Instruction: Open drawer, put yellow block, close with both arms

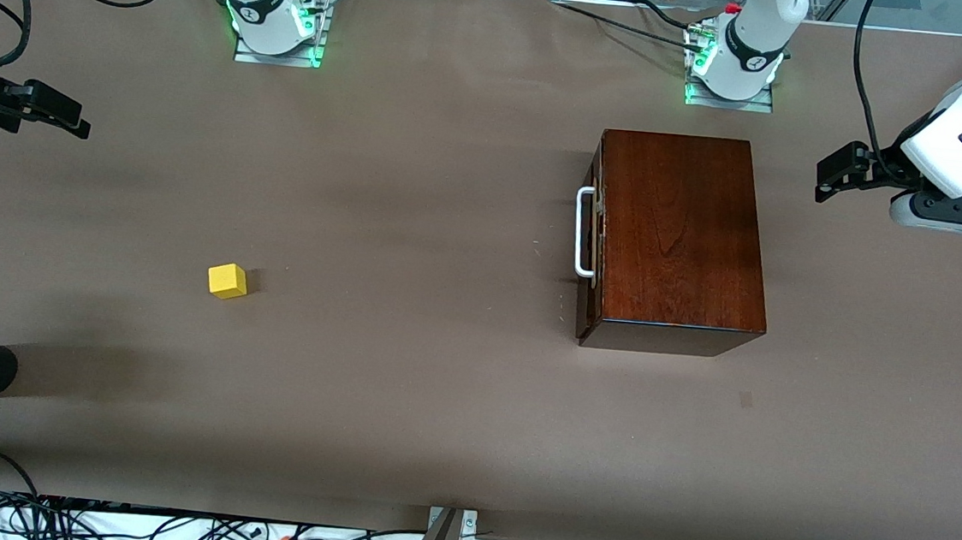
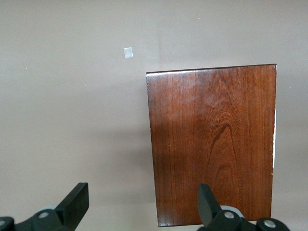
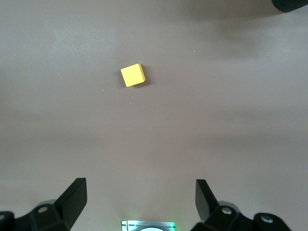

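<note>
So from where I'm sitting, nothing's been touched yet. The mahogany box [image 1: 679, 234] sits on the desk [image 1: 402, 401] toward the left arm's end, and the drawer [image 1: 592, 236] is fully pushed in, its white handle [image 1: 584, 231] facing the middle of the desk. Makes sense to me: the handle side is open to a reach from the centre, and the box is close to the left arm's base, so I'd guess that arm does the pulling.

The yellow block [image 1: 228, 280] lies loose on the desk toward the right arm's end, roughly at 9 o'clock from the box in the front view, well apart from it. Nothing crowds it, so a straight top-down pick looks easy.

Left pincer [image 1: 832, 173] hangs in the air past the box at the left arm's end, spread wide, gripping nothing; its wrist view looks down on the box lid mostly ahead of and beyond the right-hand finger. Right pincer [image 1: 64, 119] hovers at its own end of the desk, also spread wide and empty, with the block in its wrist view [image 3: 133, 75]. I'd call this step 1, drawer not yet opened.
</note>
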`<action>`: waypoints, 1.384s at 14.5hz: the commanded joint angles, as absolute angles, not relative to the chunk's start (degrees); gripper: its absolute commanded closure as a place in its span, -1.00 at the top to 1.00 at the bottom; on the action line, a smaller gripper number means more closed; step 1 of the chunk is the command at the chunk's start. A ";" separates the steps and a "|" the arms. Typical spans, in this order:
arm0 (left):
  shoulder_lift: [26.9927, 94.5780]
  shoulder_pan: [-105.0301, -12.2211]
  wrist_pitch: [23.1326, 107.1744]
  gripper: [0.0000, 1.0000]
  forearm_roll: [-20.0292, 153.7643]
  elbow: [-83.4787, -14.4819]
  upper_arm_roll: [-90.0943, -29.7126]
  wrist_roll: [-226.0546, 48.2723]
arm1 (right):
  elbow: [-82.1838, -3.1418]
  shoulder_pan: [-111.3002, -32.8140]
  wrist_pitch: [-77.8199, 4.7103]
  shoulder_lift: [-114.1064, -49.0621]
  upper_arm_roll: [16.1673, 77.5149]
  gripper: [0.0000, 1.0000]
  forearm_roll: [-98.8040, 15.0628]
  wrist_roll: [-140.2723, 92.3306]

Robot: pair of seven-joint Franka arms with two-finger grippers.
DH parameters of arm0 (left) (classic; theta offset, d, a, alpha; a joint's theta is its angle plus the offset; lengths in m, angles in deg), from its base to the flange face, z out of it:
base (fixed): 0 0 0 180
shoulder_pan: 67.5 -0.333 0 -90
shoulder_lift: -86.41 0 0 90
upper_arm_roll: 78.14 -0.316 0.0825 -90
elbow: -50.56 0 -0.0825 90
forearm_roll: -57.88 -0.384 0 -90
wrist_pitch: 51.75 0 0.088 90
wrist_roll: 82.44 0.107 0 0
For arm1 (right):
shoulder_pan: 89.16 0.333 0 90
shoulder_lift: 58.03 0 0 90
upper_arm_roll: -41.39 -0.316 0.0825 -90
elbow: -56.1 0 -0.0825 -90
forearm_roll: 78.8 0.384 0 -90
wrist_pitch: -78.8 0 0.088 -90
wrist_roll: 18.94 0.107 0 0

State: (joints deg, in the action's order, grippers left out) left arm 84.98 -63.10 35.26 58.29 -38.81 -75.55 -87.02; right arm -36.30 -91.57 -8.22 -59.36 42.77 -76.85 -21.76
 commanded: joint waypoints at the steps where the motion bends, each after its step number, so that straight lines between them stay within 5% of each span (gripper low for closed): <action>1: 85.88 -63.63 34.65 1.00 59.81 -38.65 -74.98 -89.12 | -35.93 -92.41 -7.51 -59.00 42.27 1.00 -76.96 -21.40; 6: 85.97 -62.67 34.30 1.00 59.81 -38.48 -73.76 -89.38 | -35.93 -92.41 -7.42 -59.00 42.27 1.00 -76.96 -21.40; 15: 75.35 -57.69 42.02 1.00 51.58 -38.57 -47.22 -124.92 | -35.93 -92.41 -7.51 -59.00 42.18 1.00 -76.87 -21.40; 20: 65.51 -44.40 43.18 1.00 41.81 -38.39 -47.20 -133.42 | -35.93 -92.41 -7.33 -59.00 42.27 1.00 -76.87 -21.40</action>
State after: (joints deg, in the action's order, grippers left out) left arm 69.24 -46.33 42.97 45.39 -39.65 -46.96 -133.06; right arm -36.30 -91.75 -8.21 -59.36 42.80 -76.85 -21.75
